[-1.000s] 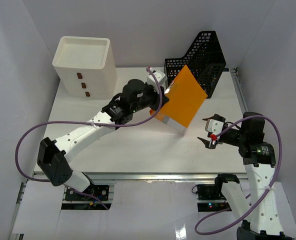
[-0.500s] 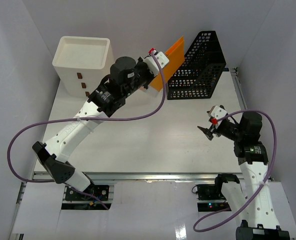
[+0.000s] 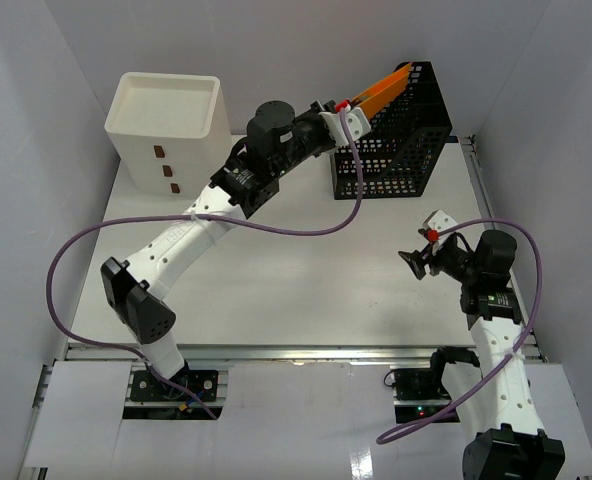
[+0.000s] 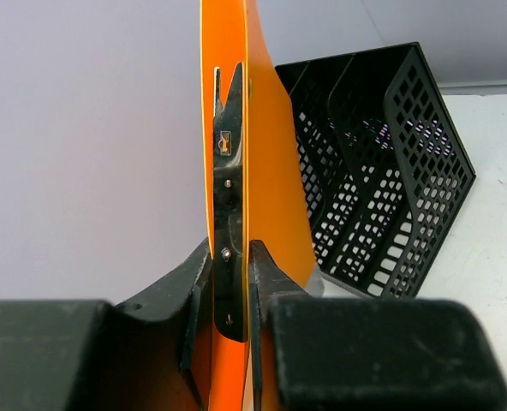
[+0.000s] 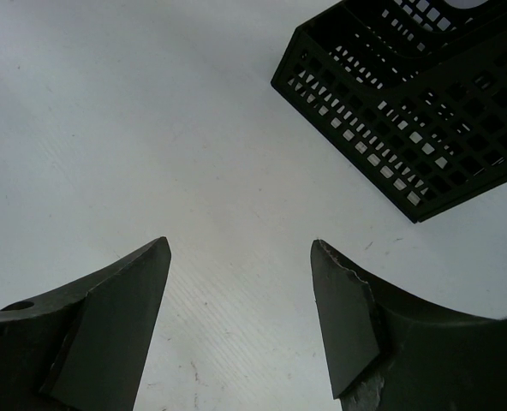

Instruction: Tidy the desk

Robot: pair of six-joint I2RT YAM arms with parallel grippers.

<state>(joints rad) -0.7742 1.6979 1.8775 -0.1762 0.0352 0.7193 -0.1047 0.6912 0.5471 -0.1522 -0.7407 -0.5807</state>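
My left gripper (image 3: 351, 103) is shut on a thin orange folder (image 3: 384, 86) and holds it edge-on, raised over the top of the black mesh file rack (image 3: 396, 135) at the back of the white desk (image 3: 276, 270). In the left wrist view the orange folder (image 4: 275, 154) stands upright between my fingers, with the rack (image 4: 382, 180) below to the right. My right gripper (image 3: 416, 262) is open and empty, hovering over the desk at the right; its view shows bare desk (image 5: 151, 128) and a corner of the rack (image 5: 408, 111).
A white three-drawer box (image 3: 171, 135) stands at the back left. White walls enclose the desk. A metal rail (image 3: 296, 352) runs along the near edge.
My left arm has swung the orange folder up and back, from above the middle of the desk to over the rack, turning it edge-on. My right gripper has shifted slightly.
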